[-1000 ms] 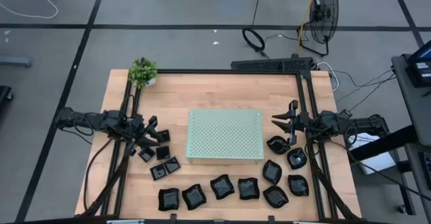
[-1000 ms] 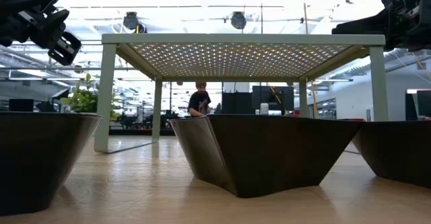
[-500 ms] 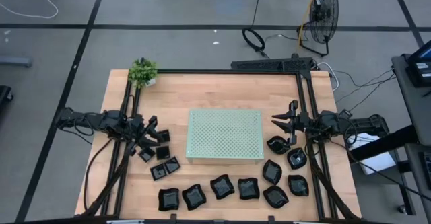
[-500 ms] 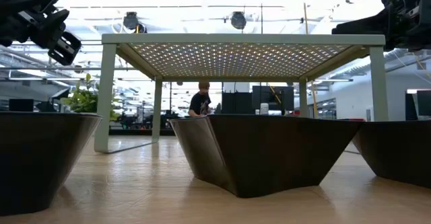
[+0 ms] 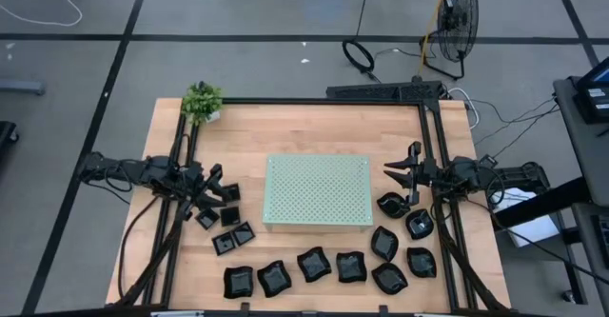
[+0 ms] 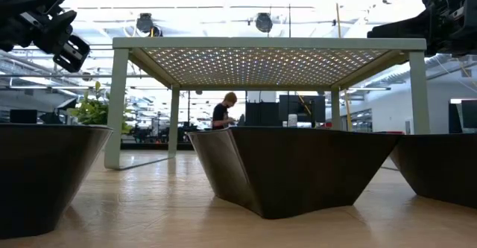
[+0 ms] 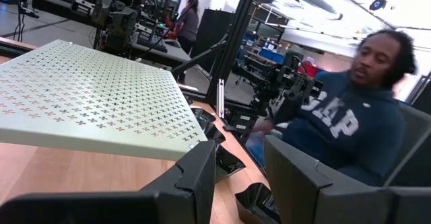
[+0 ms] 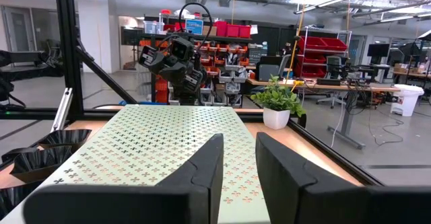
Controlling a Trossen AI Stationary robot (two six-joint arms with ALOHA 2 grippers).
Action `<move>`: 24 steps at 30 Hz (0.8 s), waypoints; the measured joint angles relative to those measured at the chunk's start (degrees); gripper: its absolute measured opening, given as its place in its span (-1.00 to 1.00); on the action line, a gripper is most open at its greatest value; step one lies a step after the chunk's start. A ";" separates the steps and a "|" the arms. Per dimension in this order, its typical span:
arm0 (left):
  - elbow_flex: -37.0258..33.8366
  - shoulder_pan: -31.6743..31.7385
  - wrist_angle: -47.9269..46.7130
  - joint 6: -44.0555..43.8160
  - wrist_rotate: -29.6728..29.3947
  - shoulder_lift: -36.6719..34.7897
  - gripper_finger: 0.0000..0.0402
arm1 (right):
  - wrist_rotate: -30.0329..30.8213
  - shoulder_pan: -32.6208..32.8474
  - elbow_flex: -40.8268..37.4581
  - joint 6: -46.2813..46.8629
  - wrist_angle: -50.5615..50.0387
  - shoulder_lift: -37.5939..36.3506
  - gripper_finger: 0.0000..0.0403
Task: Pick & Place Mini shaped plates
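Several mini shaped plates, glossy and black, lie on the wooden table in an arc around a pale green perforated board (image 5: 318, 191). Small squares (image 5: 229, 216) lie at the left, wavy ones (image 5: 314, 264) along the near edge and rounded ones (image 5: 420, 224) at the right. In the low view the near ones (image 6: 291, 166) loom large in front of the board (image 6: 261, 54), which stands on legs. My left gripper (image 5: 211, 186) (image 7: 239, 177) hovers open at the left edge above the small squares. My right gripper (image 5: 400, 174) (image 8: 239, 163) hovers open at the right edge. Both point level toward the board and hold nothing.
A small potted plant (image 5: 202, 101) stands at the table's far left corner. Black frame rails (image 5: 433, 165) run along the table's sides and far edge. A person in a dark sweatshirt (image 7: 350, 116) sits beyond the right edge. Bare wood lies between the board and the far edge.
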 joint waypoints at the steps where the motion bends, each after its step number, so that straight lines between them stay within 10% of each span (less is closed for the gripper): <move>1: 0.00 0.00 0.01 0.00 -0.01 0.01 -0.36 | 0.02 -0.01 0.00 0.01 -0.01 0.00 -0.63; 17: 0.00 -0.01 0.00 -0.01 -0.02 0.02 -0.36 | 0.00 0.01 0.00 0.48 0.08 0.00 -0.63; 24: 0.00 0.00 0.01 0.00 -0.02 0.00 -0.36 | -2.74 0.01 0.00 29.29 0.45 0.00 -0.63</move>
